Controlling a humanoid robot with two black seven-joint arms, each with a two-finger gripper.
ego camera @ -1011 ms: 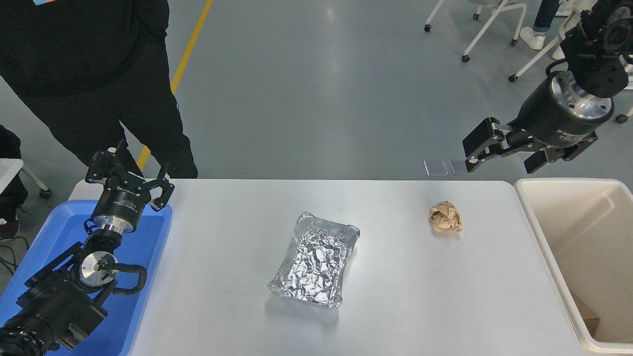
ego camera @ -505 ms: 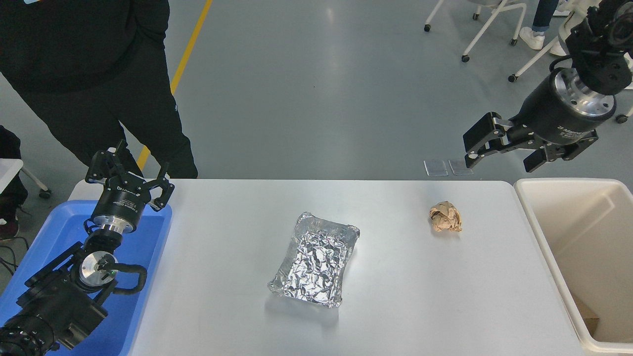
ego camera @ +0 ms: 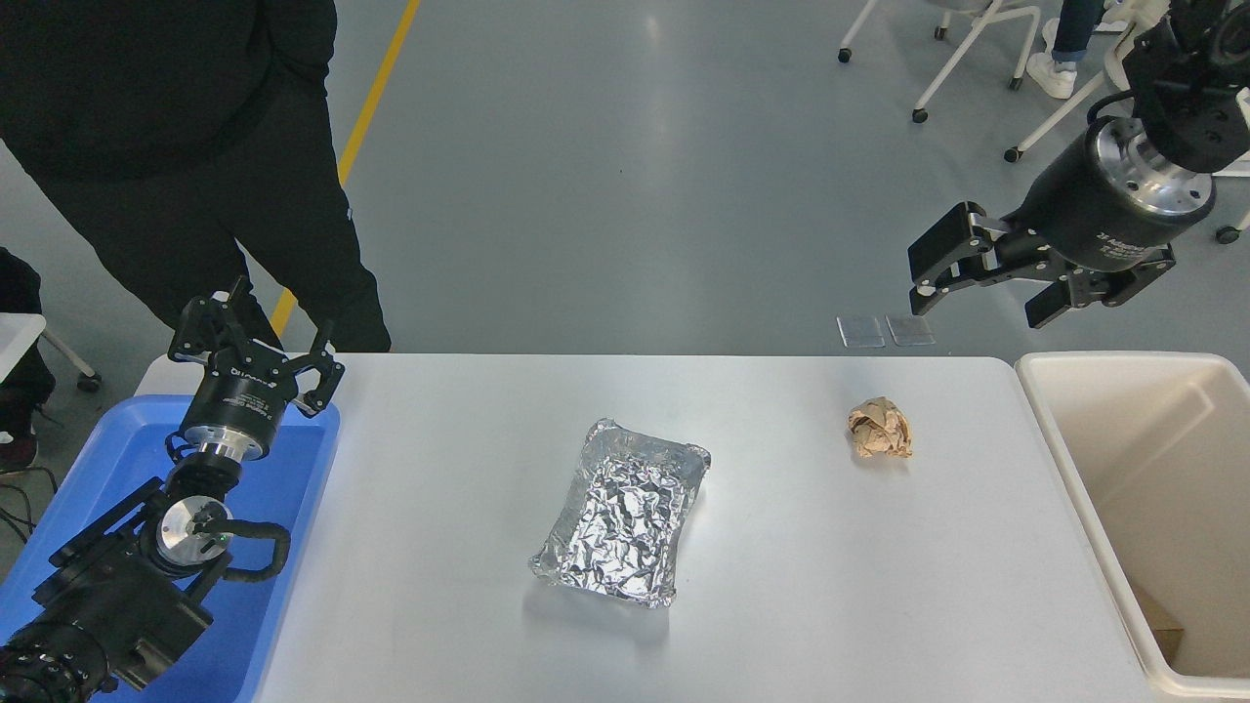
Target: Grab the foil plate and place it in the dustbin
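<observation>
Left gripper (ego camera: 256,344) parked at roughly 8 o'clock, fingers spread apart, empty, hovering over the far end of the blue tray (ego camera: 293,469) that sits at the table's left edge. Person in black clothing (ego camera: 176,146) stands behind it at 10 to 11 o'clock, past the table's far side. White table (ego camera: 830,586) fills the lower half. Foil plate (ego camera: 622,510) lies flat on the table just below centre, about 6 o'clock, long axis tilted with its far end leaning right, rim up, crinkled inside, nothing touching it. Brown paper ball (ego camera: 881,428) sits at 3 to 4 o'clock from the plate's far end, well apart from it, nearer the table's far right corner. Right gripper (ego camera: 981,293) up at 2 o'clock, held in the air beyond the table's far edge, fingers apart, holding nothing, pointing left and down; well apart from the foil plate and above and beyond the paper ball. Dustbin (ego camera: 1060,420) at 4 o'clock, touching or just beside the table's right edge, open top, a bit of brown cardboard visible at its bottom near corner. White wheeled chairs (ego camera: 977,49) on the grey floor at 1 o'clock.
</observation>
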